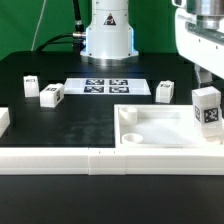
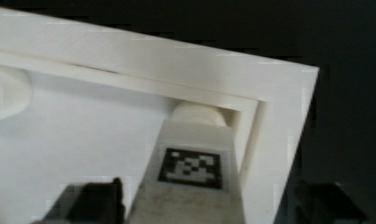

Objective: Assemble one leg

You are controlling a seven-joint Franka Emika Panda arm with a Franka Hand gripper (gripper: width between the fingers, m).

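A leg (image 1: 207,108), a stubby white block with a square marker tag on its side, stands upright at the near corner of the white tray-like part (image 1: 160,132) on the exterior view's right. My gripper (image 1: 205,78) hangs straight over the leg's top. In the wrist view the leg (image 2: 203,150) lies between my two dark fingers (image 2: 96,200), beside the tray's raised rim (image 2: 256,80). A gap shows between the leg and one finger. The gripper (image 2: 206,192) is open around the leg.
Three more white legs lie on the black table: two at the exterior view's left (image 1: 30,85) (image 1: 52,95) and one behind the tray (image 1: 165,91). The marker board (image 1: 108,87) lies before the robot base. A white rail (image 1: 90,160) runs along the front.
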